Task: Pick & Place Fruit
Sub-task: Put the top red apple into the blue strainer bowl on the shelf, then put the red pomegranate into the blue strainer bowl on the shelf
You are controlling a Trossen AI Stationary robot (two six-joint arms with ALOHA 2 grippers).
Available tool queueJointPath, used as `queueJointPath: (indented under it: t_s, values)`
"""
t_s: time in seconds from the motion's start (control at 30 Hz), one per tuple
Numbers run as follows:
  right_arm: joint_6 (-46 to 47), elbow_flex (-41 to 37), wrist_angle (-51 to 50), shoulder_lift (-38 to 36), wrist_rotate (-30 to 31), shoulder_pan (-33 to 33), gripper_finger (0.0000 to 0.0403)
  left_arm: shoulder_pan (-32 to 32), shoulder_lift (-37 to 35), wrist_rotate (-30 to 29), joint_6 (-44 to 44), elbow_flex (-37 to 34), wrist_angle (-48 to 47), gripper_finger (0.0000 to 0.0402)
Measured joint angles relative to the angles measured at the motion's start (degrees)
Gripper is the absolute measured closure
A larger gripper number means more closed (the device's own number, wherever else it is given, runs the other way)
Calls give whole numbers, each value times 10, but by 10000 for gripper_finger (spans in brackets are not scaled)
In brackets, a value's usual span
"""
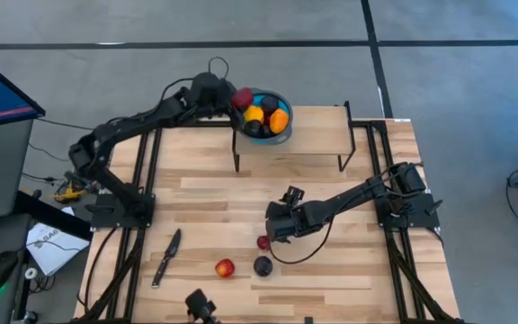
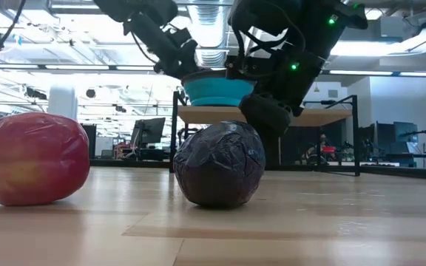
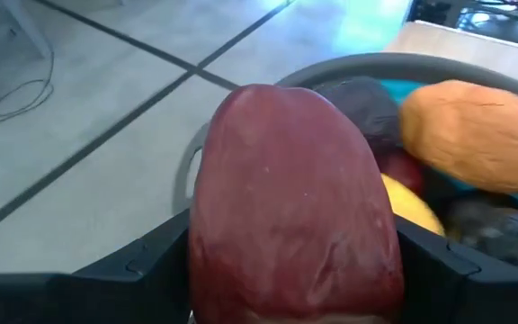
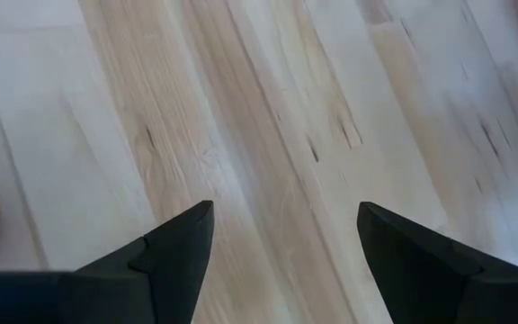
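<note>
Left arm holds a red fruit at the bowl while the right hangs open over the table

The left gripper (image 1: pixel 238 97) is raised at the rim of the blue bowl (image 1: pixel 282 99), which stands on a small wooden shelf (image 1: pixel 313 135) at the far side of the table (image 1: pixel 331 270). Its fingers (image 3: pixel 142 265) are spread wide around a dark red fruit (image 3: pixel 290 207) that fills the gap between them, and the fruit sits just at the bowl's edge. Inside the bowl lie an orange piece (image 3: pixel 475 135), a yellow one (image 3: pixel 407 207) and dark purple ones (image 3: pixel 367 103), packed together.

The right gripper (image 1: pixel 272 229) is low over the wooden tabletop near the middle, its fingers (image 4: pixel 183 247) apart with only bare wood between them; it holds nothing. A small red fruit (image 1: pixel 263 242) lies just beside it.

Nearer the front edge, a dark purple fruit (image 2: pixel 219 162) and a red-and-yellow fruit (image 2: pixel 35 157) rest on the table, a little apart. A dark knife (image 1: pixel 166 257) lies toward the left side of the table, well clear of both
</note>
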Motion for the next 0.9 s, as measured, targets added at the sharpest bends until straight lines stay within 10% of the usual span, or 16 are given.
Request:
queueJointPath:
  t_s: [0.9]
  values:
    - [-32,0,-1,0,-2,-23,133,-6,-67,76,-16,0,-9,76]
